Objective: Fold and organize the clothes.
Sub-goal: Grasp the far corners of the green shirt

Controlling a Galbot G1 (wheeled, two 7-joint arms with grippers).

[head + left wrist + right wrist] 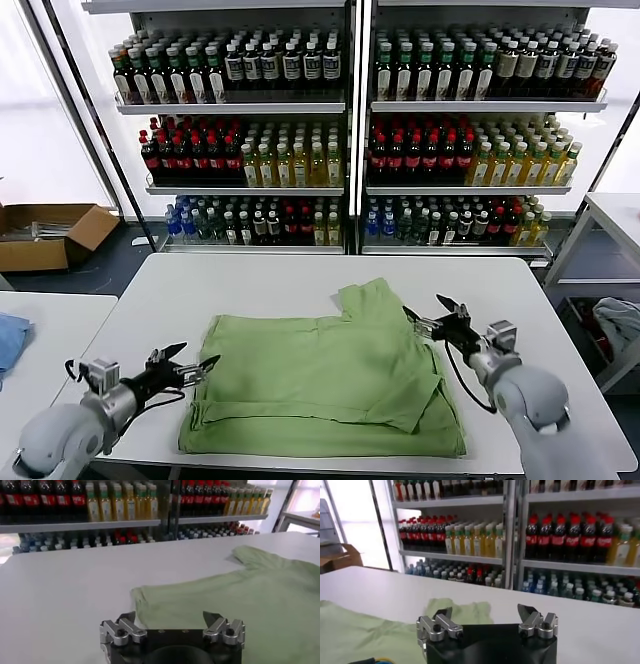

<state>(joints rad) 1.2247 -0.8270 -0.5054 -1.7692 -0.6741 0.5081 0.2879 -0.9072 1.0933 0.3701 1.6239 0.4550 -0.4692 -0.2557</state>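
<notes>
The left gripper [188, 362] hangs at the near left of the table [250, 285], its fingers spread apart and grasping nothing, tips pointing toward the shirt's left edge. From its own wrist camera the gripper [170, 620] shows both fingers wide, with the shirt [240, 605] lying flat just past them and the corner of the cloth between the two tips.

The shirt [335, 375], light green, is spread over the middle of the table, partly folded: a flap lies doubled over the right half, and a sleeve juts up toward the far edge. Its near hem runs close to the table's front edge.

The right gripper [437, 312] sits at the shirt's right edge, a little farther back than the left one, likewise parted and empty, its tips just above the cloth beside the sleeve. In the right wrist view the gripper [485, 617] stands wide with the green fabric [365, 630] beyond it.

At the far left, a blue cloth [10, 338] lies on a neighbouring table, and a cardboard box [50, 235] sits on the floor. Behind everything stand shelves [350, 105] packed with bottles.
</notes>
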